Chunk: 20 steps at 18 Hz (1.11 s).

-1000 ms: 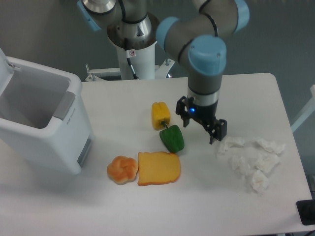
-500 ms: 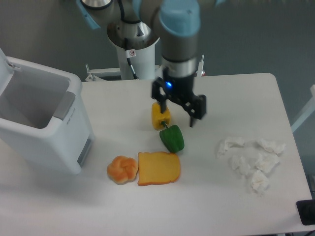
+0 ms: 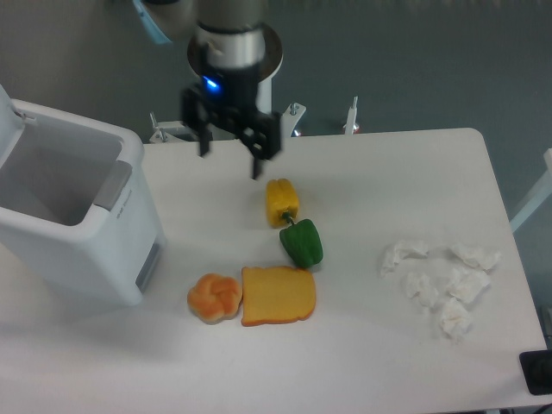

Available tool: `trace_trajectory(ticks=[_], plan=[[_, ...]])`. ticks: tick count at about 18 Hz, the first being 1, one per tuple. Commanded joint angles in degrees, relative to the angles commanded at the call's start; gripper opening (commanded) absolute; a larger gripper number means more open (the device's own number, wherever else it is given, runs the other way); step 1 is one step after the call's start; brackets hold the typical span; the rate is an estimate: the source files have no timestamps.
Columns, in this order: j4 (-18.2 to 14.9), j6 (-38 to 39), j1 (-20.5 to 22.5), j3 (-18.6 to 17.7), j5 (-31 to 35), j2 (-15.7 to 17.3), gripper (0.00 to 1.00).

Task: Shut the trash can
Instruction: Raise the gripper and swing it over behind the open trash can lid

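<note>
The claw (image 3: 229,151), spread and empty, hung beside the open trash can (image 3: 73,216); it should reach behind the raised lid (image 3: 7,108) and push forward.

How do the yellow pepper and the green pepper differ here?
The yellow pepper lies farther back, nearer the gripper; the green pepper lies nearer the toast slice. The yellow one looks blockier, the green one rounder. Both lie on the table, ends meeting.

Peppers (image 3: 283,201), bread (image 3: 278,296), bun (image 3: 214,297), tissues (image 3: 442,280)
</note>
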<state>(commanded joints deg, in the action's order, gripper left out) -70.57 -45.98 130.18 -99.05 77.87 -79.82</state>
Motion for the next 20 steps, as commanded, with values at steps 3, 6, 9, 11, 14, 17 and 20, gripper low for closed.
trace_trajectory(ticks=[3,6,9,11,14,17,20], plan=[[-0.27,4.83,-3.33,-0.26,-1.4,1.85,1.0],[-0.27,9.14,-6.94,-0.61,-2.37,3.52,1.0],[-0.09,13.01,-9.75,-0.88,-5.09,4.49,1.0],[-0.09,14.16,-12.39,-0.88,-5.89,5.1,1.0],[0.08,16.61,-15.91,-0.97,-6.33,5.37,1.0],[0.7,18.99,-19.69,-0.97,-6.24,5.37,1.0],[0.96,21.19,-22.24,-1.06,-6.24,5.2,1.0]])
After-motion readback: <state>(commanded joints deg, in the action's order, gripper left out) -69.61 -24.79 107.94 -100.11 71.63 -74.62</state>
